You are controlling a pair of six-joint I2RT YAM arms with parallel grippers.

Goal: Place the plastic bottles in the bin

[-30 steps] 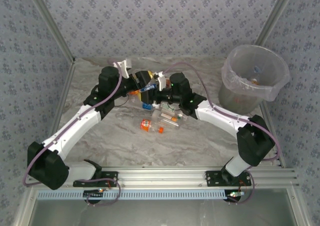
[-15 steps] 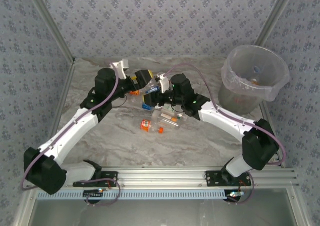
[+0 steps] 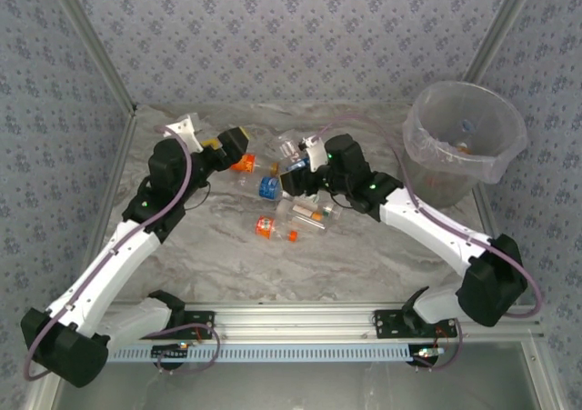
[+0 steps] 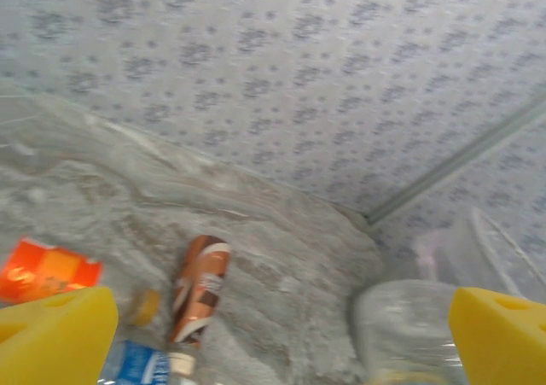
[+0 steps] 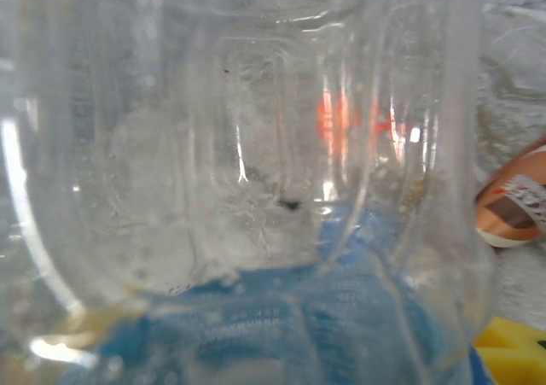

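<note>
**A:** Which bottle is in hand, and where is it?

**B:** The clear blue-labelled bottle (image 5: 256, 189). It is at the far middle of the worktop (image 3: 364, 265), in the right gripper (image 3: 295, 165). The jaws look pinched on its body, and the right wrist view has its wall right up against the lens. I can't tell whether it is fully off the worktop.

**A:** And the other arm?

**B:** The left gripper (image 3: 231, 144) hangs to the left. Its jaws are spread wide, and there is nothing between the yellow pads (image 4: 51, 334).

**A:** So the step is the carry to the bin?

**B:** That's my reading. The bin (image 3: 436, 187) stands at the far right, well apart from the bottle and taller than any bottle. I'd raise the bottle first, then swing it right, so the rim is cleared from above.

**A:** How about the grip?

**B:** Thin, slick plastic will likely dent or squirt out. The hold should be firm without crushing, and the swing should have no jerks.

**A:** Any hazards?

**B:** Loose bottles lie just beneath and near. The orange-labelled bottle (image 3: 265, 227) and the brown-labelled bottle (image 4: 198, 287) are two of them, and a low sweep could scatter both. The clear liner folds over the rim, so the jaws should open only once the bottle is centred over the mouth. The left arm is best kept out to the left.
</note>
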